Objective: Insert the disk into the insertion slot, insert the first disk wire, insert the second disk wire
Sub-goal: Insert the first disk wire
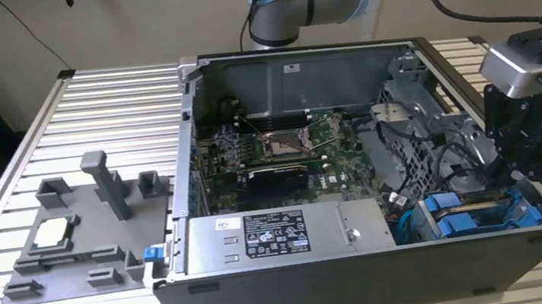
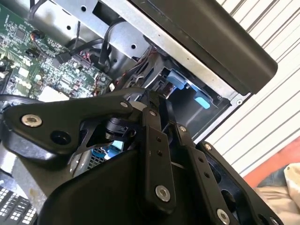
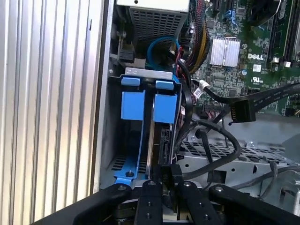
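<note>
Blue plastic frames the disk (image 3: 158,136), which stands on edge inside the slot (image 3: 107,131) of the grey metal drive cage, in a corner of the open computer case (image 1: 388,280). A second blue carrier (image 3: 132,105) sits just beside it in the neighbouring bay.

In the first wrist view the gripper (image 3: 169,174) is right at the disk's exposed end. Its fingers (image 3: 149,197) are drawn narrow around a small black plug (image 3: 171,169). A thick black cable (image 3: 225,154) loops away from that plug over the perforated metal of the cage. The plug is at the disk's connector edge, but I cannot tell whether it is fully seated. A loose connector (image 3: 240,112) on a flat black lead hangs over the cage, apart from the disk.

In the exterior view the gripper hangs over the case's corner on the exterior view's right, just above the blue carriers. The case lies open on a slatted aluminium bench (image 1: 102,102). A grey labelled power supply box (image 1: 275,236) runs along the case's near edge, and a green circuit board (image 1: 281,147) sits behind it. A dark grey plastic tray (image 1: 77,243) rests on the bench beside the case, on the exterior view's left.
</note>
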Controlling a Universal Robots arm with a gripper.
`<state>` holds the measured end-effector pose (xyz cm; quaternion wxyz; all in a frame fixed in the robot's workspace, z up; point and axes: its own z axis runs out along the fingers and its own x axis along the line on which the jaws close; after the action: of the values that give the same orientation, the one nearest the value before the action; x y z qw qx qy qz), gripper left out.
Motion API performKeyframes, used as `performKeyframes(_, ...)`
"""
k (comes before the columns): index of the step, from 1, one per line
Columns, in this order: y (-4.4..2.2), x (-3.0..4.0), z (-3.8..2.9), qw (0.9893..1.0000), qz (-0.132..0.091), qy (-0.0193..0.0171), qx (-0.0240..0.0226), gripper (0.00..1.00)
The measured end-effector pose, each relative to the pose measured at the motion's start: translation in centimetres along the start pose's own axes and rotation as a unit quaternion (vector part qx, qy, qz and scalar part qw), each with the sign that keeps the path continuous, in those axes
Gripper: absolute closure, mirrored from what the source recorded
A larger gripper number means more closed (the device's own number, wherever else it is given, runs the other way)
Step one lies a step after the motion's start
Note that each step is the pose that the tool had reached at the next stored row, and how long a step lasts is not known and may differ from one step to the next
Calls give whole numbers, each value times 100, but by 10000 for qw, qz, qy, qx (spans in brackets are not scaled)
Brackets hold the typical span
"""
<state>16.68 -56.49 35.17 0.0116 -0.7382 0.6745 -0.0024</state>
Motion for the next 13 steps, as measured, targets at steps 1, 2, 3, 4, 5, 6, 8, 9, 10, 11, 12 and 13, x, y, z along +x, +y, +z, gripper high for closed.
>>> performKeyframes(1, 0, 0, 0, 10000, 3, -1, 0, 81)
performKeyframes(2, 0, 0, 1, 10000, 5, -1, 0, 81)
performKeyframes(3, 0, 0, 4, 10000, 6, -3, 1, 81)
performKeyframes(4, 0, 1, 13, 10000, 10, -12, 2, 81)
performKeyframes(5, 1, 2, 22, 10000, 18, -25, 5, 81)
performKeyframes(6, 1, 3, 32, 10000, 34, -41, 8, 81)
performKeyframes(8, 1, 3, 52, 9999, 80, -71, 12, 81)
performKeyframes(9, 2, 3, 60, 9999, 107, -81, 13, 81)
performKeyframes(10, 2, 3, 66, 9999, 142, -84, 14, 81)
performKeyframes(11, 2, 3, 70, 9998, 181, -85, 15, 81)
performKeyframes(12, 2, 3, 74, 9997, 216, -84, 16, 81)
performKeyframes(13, 2, 4, 76, 9997, 244, -84, 16, 81)
